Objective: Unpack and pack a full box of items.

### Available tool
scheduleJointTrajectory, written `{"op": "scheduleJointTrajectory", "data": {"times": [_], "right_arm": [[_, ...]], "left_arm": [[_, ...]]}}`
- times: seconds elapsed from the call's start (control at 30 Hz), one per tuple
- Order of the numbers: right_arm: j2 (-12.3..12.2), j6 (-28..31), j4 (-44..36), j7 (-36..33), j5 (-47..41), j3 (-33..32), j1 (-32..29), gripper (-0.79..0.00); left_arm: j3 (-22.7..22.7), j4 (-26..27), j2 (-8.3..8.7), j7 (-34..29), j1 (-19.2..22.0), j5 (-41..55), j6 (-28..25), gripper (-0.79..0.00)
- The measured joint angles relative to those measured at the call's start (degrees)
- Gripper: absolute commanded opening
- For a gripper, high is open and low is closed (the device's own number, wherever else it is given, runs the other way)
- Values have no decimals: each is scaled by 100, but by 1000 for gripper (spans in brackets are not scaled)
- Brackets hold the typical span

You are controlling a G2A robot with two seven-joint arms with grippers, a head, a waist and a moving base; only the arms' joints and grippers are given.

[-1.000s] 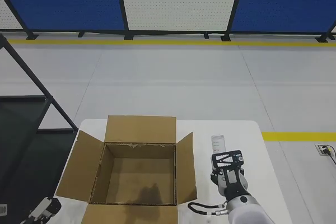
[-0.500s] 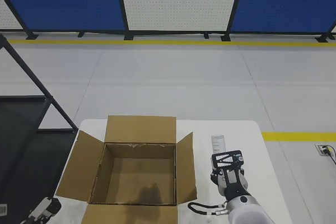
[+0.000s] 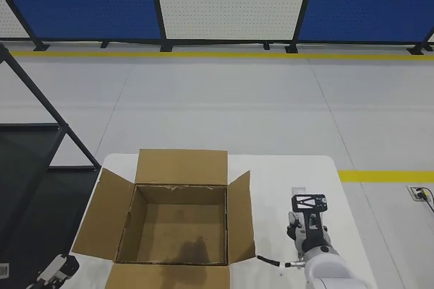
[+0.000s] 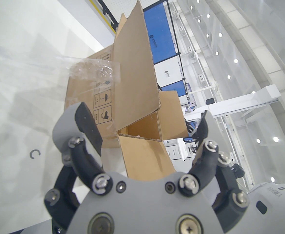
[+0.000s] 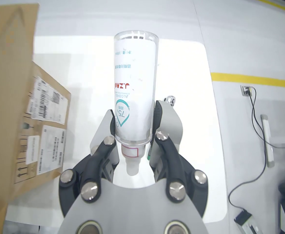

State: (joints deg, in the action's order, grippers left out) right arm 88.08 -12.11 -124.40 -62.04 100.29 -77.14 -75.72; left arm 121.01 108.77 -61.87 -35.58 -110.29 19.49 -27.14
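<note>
Right jaws clamp the bottle [image 5: 134,81], pads [image 5: 157,116] covering its lower sides; left jaws gape wide.

Blue and white partition panels [image 3: 87,18] line the far side beyond a white round-cornered surface [image 3: 296,170]. A yellow floor stripe [image 3: 394,175] lies near a cabled floor socket [image 3: 418,193]; a black metal frame [image 3: 58,124] stands at left.

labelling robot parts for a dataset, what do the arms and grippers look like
The left gripper and right gripper have a grey base plate, black linkages with silver screws, and grey fingers with black pads. The right arm is white, with a black cable at its wrist.
</note>
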Motion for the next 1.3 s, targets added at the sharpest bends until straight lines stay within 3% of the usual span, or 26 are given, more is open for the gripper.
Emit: {"op": "scheduleJointTrajectory", "data": {"times": [0.3,0.8,1.0,1.3], "right_arm": [[-29,169,1185,-647,-841,-918,456,-785],[-70,60,1601,-720,-758,-1275,665,-785],[-143,346,2294,-1035,-911,-1745,1074,-785],[-241,783,3264,-814,-1224,-2094,1386,-785]], "left_arm": [[0,0,0,0,0,0,0,0],[0,0,0,0,0,0,0,0],[0,0,0,0,0,0,0,0],[0,0,0,0,0,0,0,0]]}}
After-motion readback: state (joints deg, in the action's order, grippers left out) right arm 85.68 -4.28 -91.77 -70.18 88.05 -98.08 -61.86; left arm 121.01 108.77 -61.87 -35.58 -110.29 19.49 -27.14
